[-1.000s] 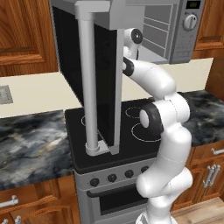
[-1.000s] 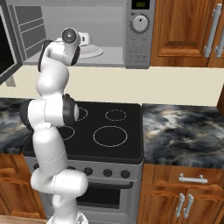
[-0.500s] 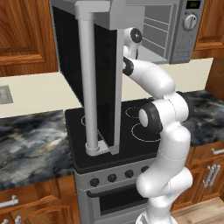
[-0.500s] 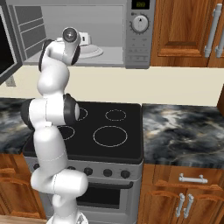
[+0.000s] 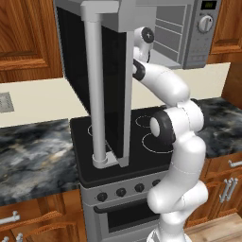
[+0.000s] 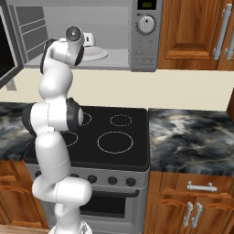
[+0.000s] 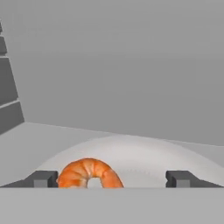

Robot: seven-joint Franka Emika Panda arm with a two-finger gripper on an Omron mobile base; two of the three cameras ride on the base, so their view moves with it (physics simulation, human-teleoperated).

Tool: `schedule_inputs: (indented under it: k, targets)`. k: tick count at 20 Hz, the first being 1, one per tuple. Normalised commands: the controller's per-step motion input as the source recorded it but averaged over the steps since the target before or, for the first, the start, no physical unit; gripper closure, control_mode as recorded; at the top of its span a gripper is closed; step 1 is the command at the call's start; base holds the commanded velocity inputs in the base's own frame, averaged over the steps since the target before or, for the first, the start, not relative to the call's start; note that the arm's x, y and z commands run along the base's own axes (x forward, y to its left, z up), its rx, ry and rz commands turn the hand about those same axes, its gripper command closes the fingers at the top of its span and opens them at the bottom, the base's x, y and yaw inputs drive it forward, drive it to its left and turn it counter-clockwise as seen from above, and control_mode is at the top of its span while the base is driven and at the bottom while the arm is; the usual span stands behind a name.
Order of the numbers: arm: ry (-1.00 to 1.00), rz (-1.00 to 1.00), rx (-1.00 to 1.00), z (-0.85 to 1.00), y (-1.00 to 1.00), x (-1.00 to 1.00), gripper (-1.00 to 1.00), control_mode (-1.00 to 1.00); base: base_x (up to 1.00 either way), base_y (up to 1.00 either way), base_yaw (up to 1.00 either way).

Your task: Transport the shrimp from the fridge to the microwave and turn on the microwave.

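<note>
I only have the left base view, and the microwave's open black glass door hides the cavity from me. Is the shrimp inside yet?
Observer: Yes. In the hand view the curled orange shrimp lies on the pale round plate inside the wide grey steel microwave.
Operator: Is the gripper holding it?
Observer: No. The gripper has its jaws wide apart. The shrimp lies between them, close to one tip.
Operator: Where is the hand itself?
Observer: In the right base view it is inside the cavity, just above the plate. It would likely have to back out before the black glass door can swing shut.
</note>
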Motion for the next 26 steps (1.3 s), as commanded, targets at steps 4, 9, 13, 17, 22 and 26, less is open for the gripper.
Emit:
schedule_inputs:
  k: [4, 9, 13, 17, 22, 26]
  targets:
    - [0.0, 0.0, 0.0, 0.02, -0.02, -0.28, -1.0, -1.0, 0.0, 0.0, 0.0]
    - [0.0, 0.0, 0.02, 0.0, -0.08, -0.45, -1.0, -1.0, 0.0, 0.0, 0.0]
    - [0.0, 0.0, 0.01, 0.0, -0.08, -0.52, -1.0, -1.0, 0.0, 0.0, 0.0]
    - [0.0, 0.0, 0.03, 0.0, -0.1, -0.62, -1.0, -1.0, 0.0, 0.0, 0.0]
    - [0.0, 0.0, 0.05, 0.15, -0.12, -0.62, -1.0, -1.0, 0.0, 0.0, 0.0]
    - [0.0, 0.02, 0.01, 0.28, -0.17, -0.66, -1.0, -1.0, 0.0, 0.0, 0.0]
